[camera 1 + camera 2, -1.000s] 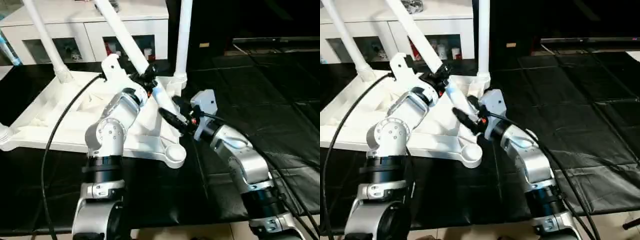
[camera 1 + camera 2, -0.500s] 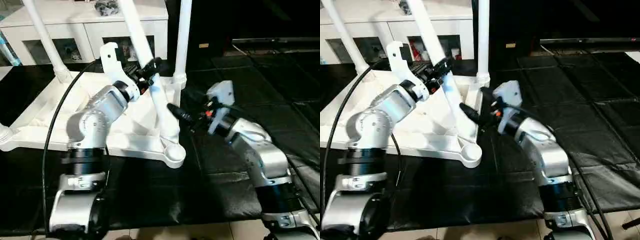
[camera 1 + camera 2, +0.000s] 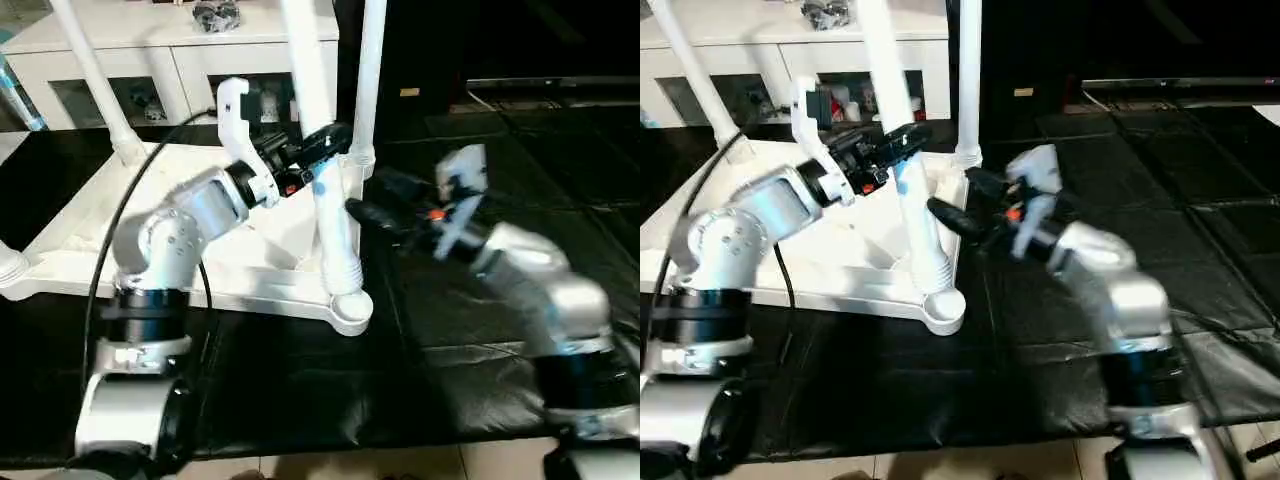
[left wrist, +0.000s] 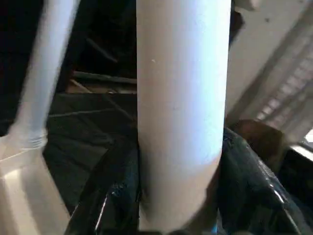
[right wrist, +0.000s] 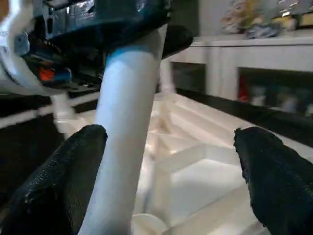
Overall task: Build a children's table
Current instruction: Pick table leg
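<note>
The children's table top (image 3: 200,250) lies upside down, white with a ribbed underside. Two white legs stand in its far corners, one at the far left (image 3: 95,80) and one at the far right (image 3: 367,80). My left gripper (image 3: 322,150) is shut on a third leg (image 3: 335,225), which shows close up between its fingers (image 4: 181,122). This leg stands nearly upright with its lower end at the near right corner socket (image 3: 350,312); I cannot tell how deep it sits. My right gripper (image 3: 368,197) is open just to the right of that leg, its fingers (image 5: 63,176) wide apart and off it.
A white cabinet (image 3: 190,60) with glass doors stands behind the table top. A black sheet covers the work table to the right and in front. A black cable (image 3: 105,270) loops from my left arm across the table top. A leg stub (image 3: 8,265) shows at the near left corner.
My left gripper has swung the held leg from a slant to nearly upright over the near right socket. My right gripper has opened, let go of the leg and drawn back to the right.
</note>
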